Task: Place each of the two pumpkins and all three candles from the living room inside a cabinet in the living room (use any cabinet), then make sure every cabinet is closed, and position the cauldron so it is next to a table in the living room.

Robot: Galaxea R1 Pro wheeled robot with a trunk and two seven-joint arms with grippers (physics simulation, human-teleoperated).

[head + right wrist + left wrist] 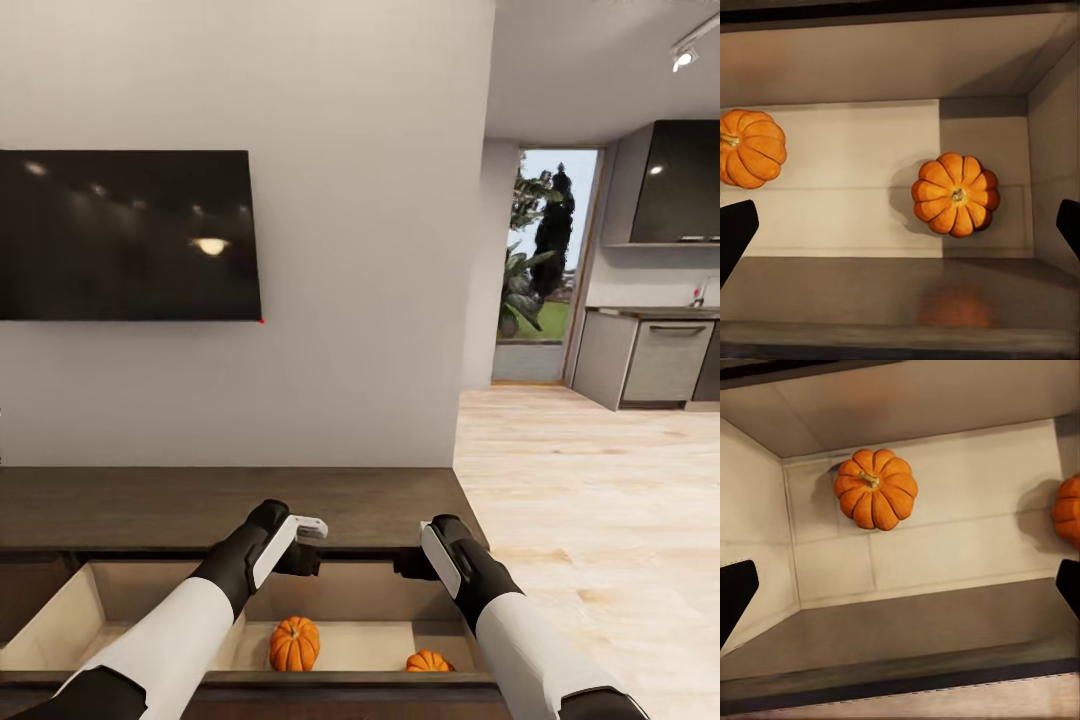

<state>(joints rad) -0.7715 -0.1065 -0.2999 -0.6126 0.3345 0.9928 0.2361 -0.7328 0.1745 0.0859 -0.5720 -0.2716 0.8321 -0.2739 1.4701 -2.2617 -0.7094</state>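
Both arms hang above an open drawer of the cabinet, the long low dark-brown unit under a wall-mounted television. The left gripper has its jaws spread wide, the two dark tips showing at opposite edges of the left wrist view with nothing between them. The right gripper likewise stands with jaws wide apart and empty.

The larger pumpkin rests upright, stem up, on the pale drawer floor below and beyond the left jaws. The smaller pumpkin sits below the right jaws, near the drawer's end wall and well apart from the larger one. Their placement inside the compartment suggests that the pumpkin step is done; the open jaws are consistent with release.

In the head view the arms cover part of the drawer, and its front rail cuts off the lower part of the smaller pumpkin. The jaw tips are not readable there. Each wrist view crops the other arm's pumpkin at its edge. Whether the drawer holds anything behind the arms cannot be told.
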